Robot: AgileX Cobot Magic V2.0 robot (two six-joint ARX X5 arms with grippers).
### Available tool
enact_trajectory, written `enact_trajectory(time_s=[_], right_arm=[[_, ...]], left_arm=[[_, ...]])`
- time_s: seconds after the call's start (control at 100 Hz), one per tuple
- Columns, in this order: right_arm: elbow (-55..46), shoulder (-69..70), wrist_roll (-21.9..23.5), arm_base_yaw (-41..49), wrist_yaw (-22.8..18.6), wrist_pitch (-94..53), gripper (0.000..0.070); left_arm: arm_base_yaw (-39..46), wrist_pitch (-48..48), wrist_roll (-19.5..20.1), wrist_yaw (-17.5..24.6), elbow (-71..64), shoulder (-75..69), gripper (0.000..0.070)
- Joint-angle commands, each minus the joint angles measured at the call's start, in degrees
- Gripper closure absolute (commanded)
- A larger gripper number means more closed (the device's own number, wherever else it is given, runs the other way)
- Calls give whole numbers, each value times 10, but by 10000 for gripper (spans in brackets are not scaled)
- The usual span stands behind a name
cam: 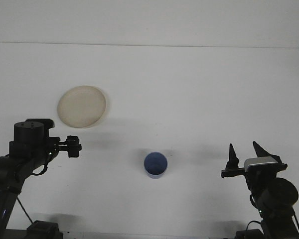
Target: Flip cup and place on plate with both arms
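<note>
Centrally, blue cup (155, 164) well apart from plate (82, 106), both grippers.

Left arm rising from the lower left corner, bent at the elbow, black wrist housing upright, forearm reaching to the right. Left gripper (75, 146) pointing rightward, seen end-on as a small dark clump, finger spacing impossible to judge. Right arm low in the lower right corner, round black joint below a grey wrist block. Right gripper (246, 154) aimed up and away, two dark pointed fingers (232, 155) standing well apart with a clear gap between them.
</note>
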Motion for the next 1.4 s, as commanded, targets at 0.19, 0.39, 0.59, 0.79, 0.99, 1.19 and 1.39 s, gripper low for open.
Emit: enact_trajectory(time_s=[0.19,0.39,0.59,0.79,0.99,1.19,1.39], right_arm=[[6,2,7,1,0,7,207],[6,2,8,1,0,7,207],[6,2,8,1,0,7,207],[6,2,8,1,0,5,207],[6,2,8,1,0,4,207],[6,2,8,1,0,4,207],[6,2,8,1,0,4,207]], left_arm=[[-104,-18,-30,43,97,74,185],[-205,-35,-27,44,182,178,186],[-294,-39,-26,43,227,275,187],[-357,-39,-22,43,233,337,187],[-389,-32,-20,43,233,384,187],[-395,-14,-16,43,233,433,188],[-395,-17,-16,43,233,472,292]])
